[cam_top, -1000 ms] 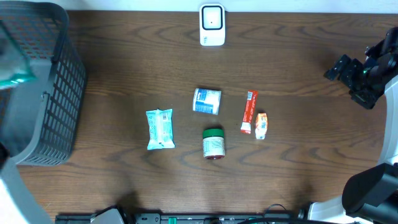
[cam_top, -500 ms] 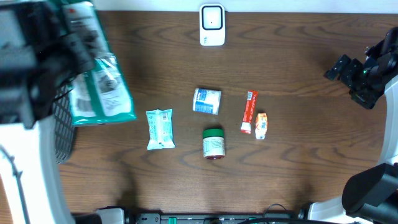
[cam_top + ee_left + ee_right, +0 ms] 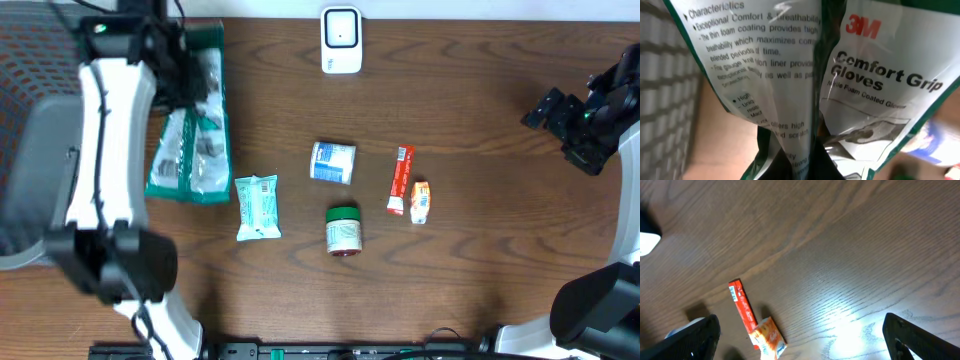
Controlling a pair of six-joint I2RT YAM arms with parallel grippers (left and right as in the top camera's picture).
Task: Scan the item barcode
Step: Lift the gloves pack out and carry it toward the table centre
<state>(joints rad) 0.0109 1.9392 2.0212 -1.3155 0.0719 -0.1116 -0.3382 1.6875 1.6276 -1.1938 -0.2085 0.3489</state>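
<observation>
Counting from the overhead view, five loose items are found on the table: one teal wipes packet (image 3: pixel 257 207), one blue-and-white tub (image 3: pixel 333 162) lying on its side, one green-lidded jar (image 3: pixel 344 231) also on its side, one red stick pack (image 3: pixel 401 179) and one small orange packet (image 3: pixel 420 201) just beside the stick pack. One white scanner (image 3: pixel 340 40) is set at the far edge, well apart from the group. One glove pack (image 3: pixel 875 85), printed "3M Comfort Grip Gloves", is held up near the far left corner, between the basket and the scanner and just above the wipes packet in the overhead view. One grey mesh basket (image 3: pixel 25 150) is placed at the left edge.

A dark brown wood-grain table (image 3: pixel 480 260) is shown. Little of the room is seen beyond a pale strip along the top of the overhead view.

The basket is partly covered by the left arm, so its contents cannot be fully told.

The left gripper (image 3: pixel 812 162) is seen from its wrist camera with its jaws pressed together on the lower edge of the glove pack, which is pinched between them. The right gripper (image 3: pixel 801 325) is held over the right side of the table with its jaws spread wide and nothing between them.
</observation>
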